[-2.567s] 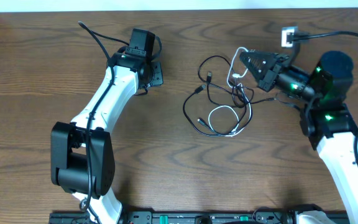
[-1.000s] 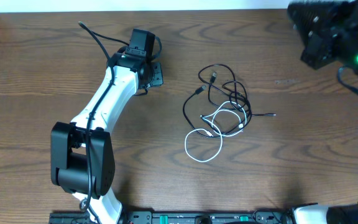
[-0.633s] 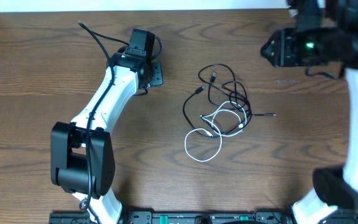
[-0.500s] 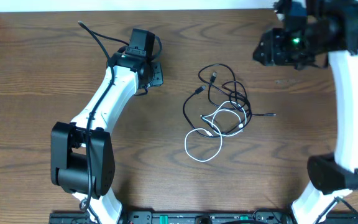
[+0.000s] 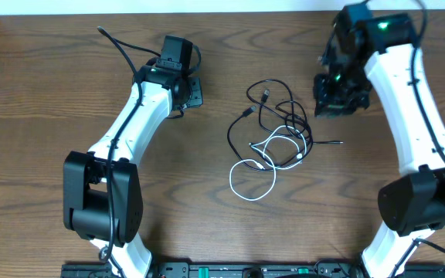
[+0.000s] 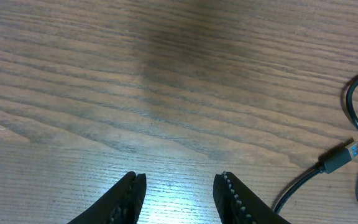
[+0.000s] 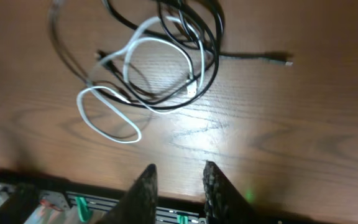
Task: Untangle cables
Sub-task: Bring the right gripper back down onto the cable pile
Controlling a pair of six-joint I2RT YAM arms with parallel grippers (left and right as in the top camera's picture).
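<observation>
Right arm (image 5: pixel 396 77) back over table (image 5: pixel 52 93), near cables (image 5: pixel 290 123) — jaws apart, empty.

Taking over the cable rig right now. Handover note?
Left gripper: open, empty, low over bare table; a black plug end lies off to one side.
Right gripper: open, empty, raised beside the heap, touching no cable.
Cables: one heap mid-table, with the white cable looped through the black cables.
Done: nothing separated.
Left: pull the white cable free, then part the black ones.
</observation>
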